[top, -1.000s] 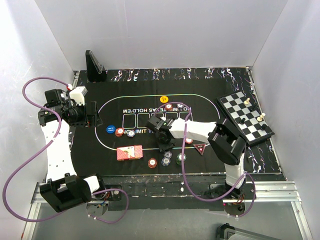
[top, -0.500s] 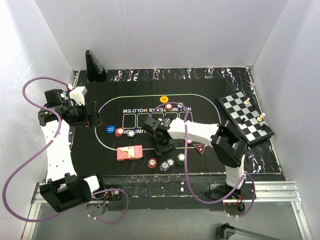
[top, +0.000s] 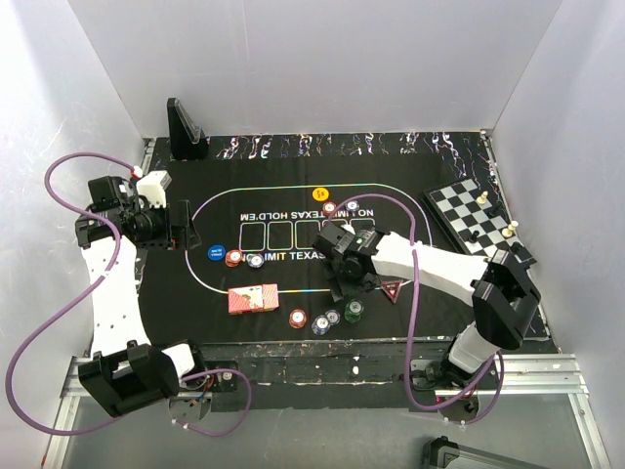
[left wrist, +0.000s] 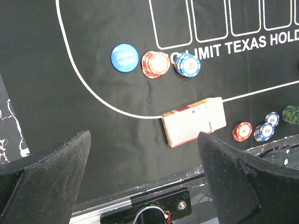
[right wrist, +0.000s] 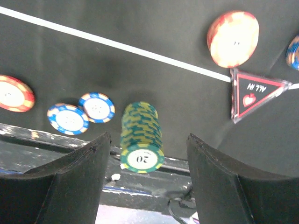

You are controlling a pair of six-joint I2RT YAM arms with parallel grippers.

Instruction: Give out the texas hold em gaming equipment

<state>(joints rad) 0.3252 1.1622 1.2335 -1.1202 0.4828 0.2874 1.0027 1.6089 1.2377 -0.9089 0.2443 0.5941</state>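
Two spread fingers of the right gripper (right wrist: pixel 148 140) flank the green stack (right wrist: pixel 141 136) without touching it; it stands at the mat's (top: pixel 195 283) near edge, just right of two blue chips (right wrist: pixel 81 113). Lifting straight up should clear it; any sideways drift could topple the tall pile. Left gripper (left wrist: pixel 144 135), jaws wide and empty, hangs at the mat's left edge, cards (left wrist: pixel 194 121) in its view. White walls (top: pixel 322 68) close three sides.

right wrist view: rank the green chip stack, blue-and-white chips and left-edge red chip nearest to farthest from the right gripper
1. green chip stack, between the fingers of the right gripper
2. blue-and-white chips, just left of the stack
3. red chip, far left edge
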